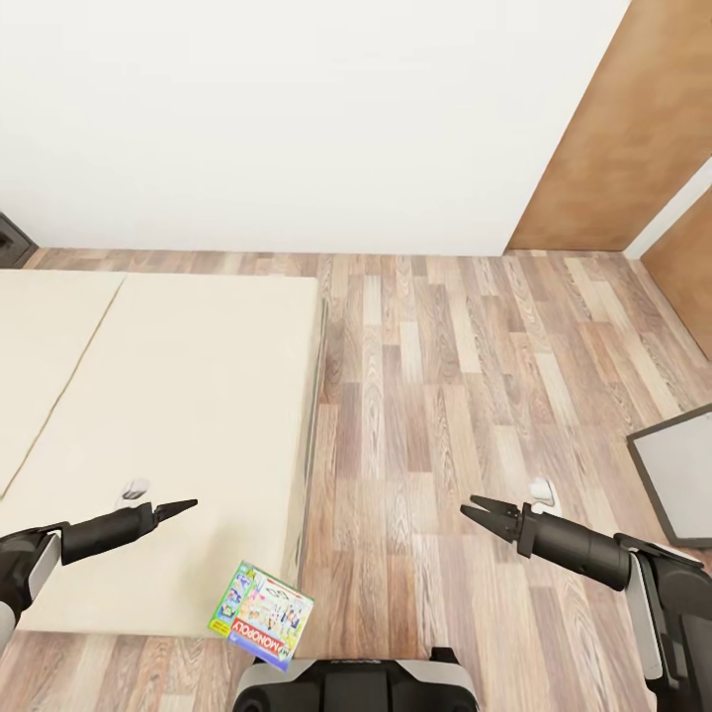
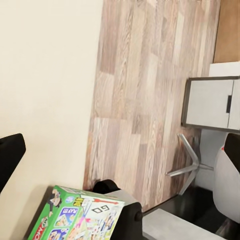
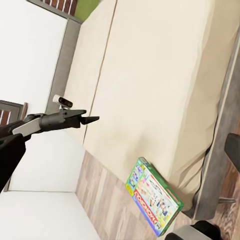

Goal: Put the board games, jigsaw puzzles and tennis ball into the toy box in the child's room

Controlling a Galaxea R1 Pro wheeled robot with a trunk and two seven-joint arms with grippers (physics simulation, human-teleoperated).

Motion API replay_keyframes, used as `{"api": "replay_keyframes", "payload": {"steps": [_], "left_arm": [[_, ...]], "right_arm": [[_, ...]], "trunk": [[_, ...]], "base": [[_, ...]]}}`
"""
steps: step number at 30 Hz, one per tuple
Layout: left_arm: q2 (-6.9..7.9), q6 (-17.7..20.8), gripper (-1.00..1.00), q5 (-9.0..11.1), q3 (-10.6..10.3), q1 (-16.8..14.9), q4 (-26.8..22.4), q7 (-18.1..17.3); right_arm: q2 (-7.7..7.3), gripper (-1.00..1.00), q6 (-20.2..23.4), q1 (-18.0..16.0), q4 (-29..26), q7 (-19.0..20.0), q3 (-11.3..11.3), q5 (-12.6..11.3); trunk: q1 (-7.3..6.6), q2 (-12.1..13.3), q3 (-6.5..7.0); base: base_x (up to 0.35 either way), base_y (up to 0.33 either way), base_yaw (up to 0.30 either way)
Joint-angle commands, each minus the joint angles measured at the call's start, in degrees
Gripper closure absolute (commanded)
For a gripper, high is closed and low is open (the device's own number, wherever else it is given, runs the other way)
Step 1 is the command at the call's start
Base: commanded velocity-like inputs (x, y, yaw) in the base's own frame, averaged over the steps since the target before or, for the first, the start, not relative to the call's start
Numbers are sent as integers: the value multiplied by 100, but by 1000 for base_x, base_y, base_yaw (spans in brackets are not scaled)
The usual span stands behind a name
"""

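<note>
One board game, a green-edged pastel box lettered "MONOPOLY", lies at the near corner of the bed and juts past its edge. I cannot tell whether it rests on the mattress. The same box appears in the left wrist view and in the right wrist view. My left gripper hovers over the mattress, a little beyond and left of the box, its fingers apart and empty. My right gripper hangs open over the wood floor, right of the bed, holding nothing. From the right wrist camera I see the left gripper above the mattress.
A dark-framed cabinet with a pale door stands at the right edge, with a chair's metal foot beside it in the left wrist view. A white wall and a brown door close off the far side. Wood floor lies between the bed and the cabinet. My base is just below the box.
</note>
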Motion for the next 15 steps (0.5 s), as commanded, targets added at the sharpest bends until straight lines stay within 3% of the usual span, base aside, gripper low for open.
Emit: {"api": "replay_keyframes", "payload": {"steps": [1,15], "left_arm": [[-1,64,-100,1,17,-3,-1,-20],[25,108,-100,-3,34,-3,2,8]], "right_arm": [[-1,-100,56,-3,-1,9,-2,-16],[-1,-100,29,-3,-1,13,-24,-71]], "trunk": [[3,-7,4],[3,-7,134]], "base": [[0,0,0],[0,0,0]]}}
